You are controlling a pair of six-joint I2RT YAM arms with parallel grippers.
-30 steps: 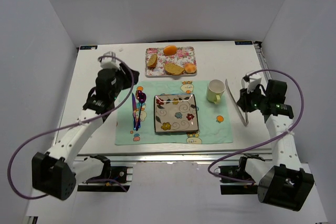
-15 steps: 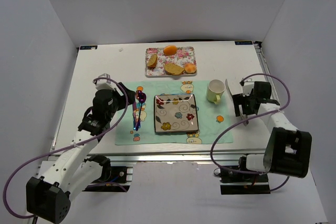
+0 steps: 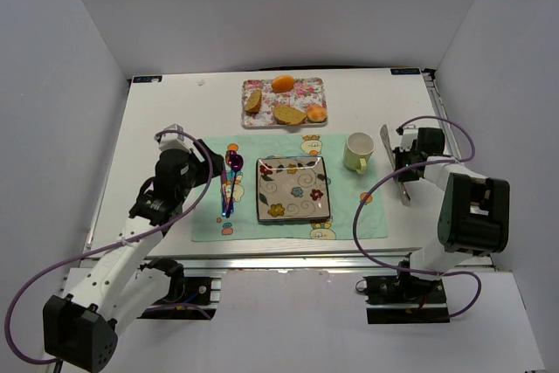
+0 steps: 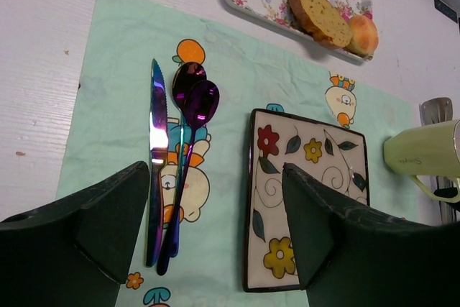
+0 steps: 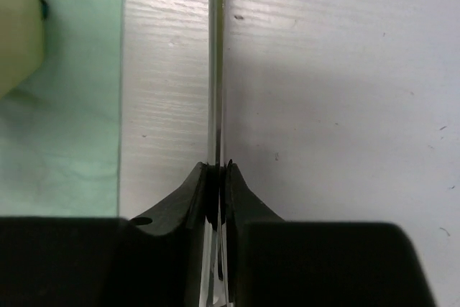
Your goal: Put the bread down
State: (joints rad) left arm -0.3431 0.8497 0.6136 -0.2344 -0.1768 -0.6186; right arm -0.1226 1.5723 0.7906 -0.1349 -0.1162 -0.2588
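The bread (image 3: 289, 114) is a flat tan slice with a darker crust, lying on the floral tray (image 3: 303, 86) at the back of the table. The left wrist view shows the bread (image 4: 320, 16) too. My left gripper (image 3: 210, 151) hangs open over the green placemat's left part, far short of the tray. Between its fingers (image 4: 215, 170) I see only cutlery and the plate's edge. My right gripper (image 3: 400, 163) is at the right of the placemat, shut (image 5: 218, 167) on silver metal tongs (image 5: 216, 62) seen edge-on.
A yellowish wedge (image 3: 253, 100), an orange bun (image 3: 282, 83) and a smaller bun (image 3: 316, 113) share the tray. On the placemat (image 3: 349, 216) lie a square flowered plate (image 3: 260, 189), a purple knife and spoons (image 3: 229, 183) and a yellow-green cup (image 3: 356, 151).
The left arm sank a little at the placemat's left side. The right arm came down and its gripper shut on the tongs.
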